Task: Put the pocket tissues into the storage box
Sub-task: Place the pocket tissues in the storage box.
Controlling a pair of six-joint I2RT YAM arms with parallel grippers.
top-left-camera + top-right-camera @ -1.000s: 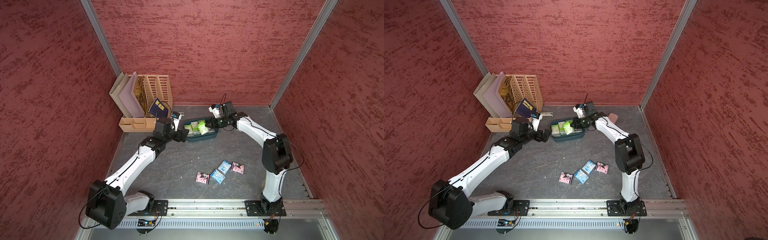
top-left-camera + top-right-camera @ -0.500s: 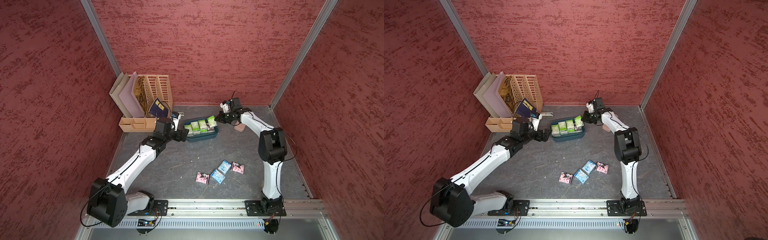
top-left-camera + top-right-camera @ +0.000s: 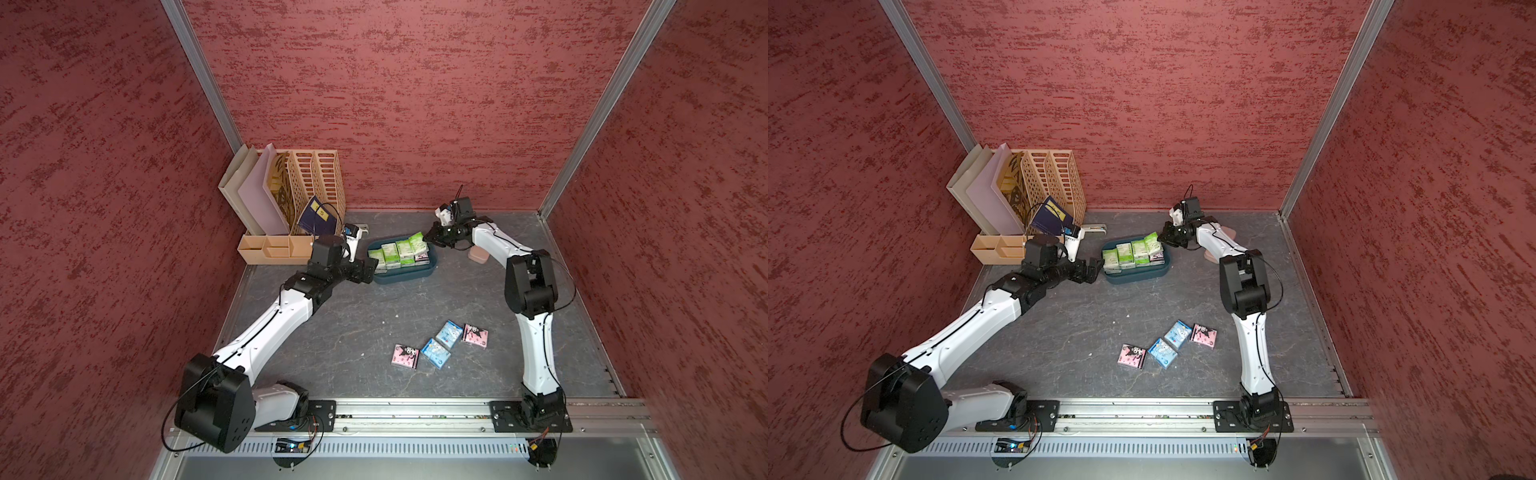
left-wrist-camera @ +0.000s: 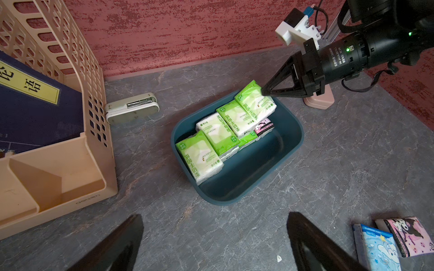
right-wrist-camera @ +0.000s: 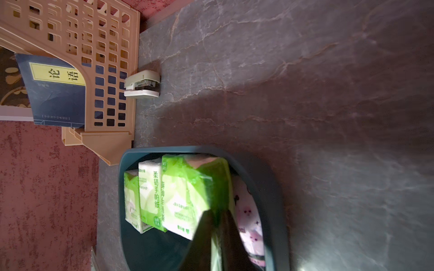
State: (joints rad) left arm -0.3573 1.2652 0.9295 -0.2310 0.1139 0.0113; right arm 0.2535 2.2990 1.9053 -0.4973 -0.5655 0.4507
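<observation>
Seating a green tissue packet [image 4: 254, 101] in the teal storage box [image 4: 291, 150], far-right end.
Right pincer [image 4: 263, 92] has lowered it, grip now unclear; left pincer [image 4: 215, 214] spread; four packets [image 3: 449, 333] remain.

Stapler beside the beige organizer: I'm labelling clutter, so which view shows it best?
The left wrist view: the stapler lies whole, sharp and large there. The right wrist view shows it smaller, end on. In both top views it is only a tiny pale sliver.

2 blue packets [image 3: 449, 333], 3 pink packets [image 3: 475, 336], 4+ green packets [image 4: 199, 157], 1 storage box [image 4: 281, 159]
</observation>
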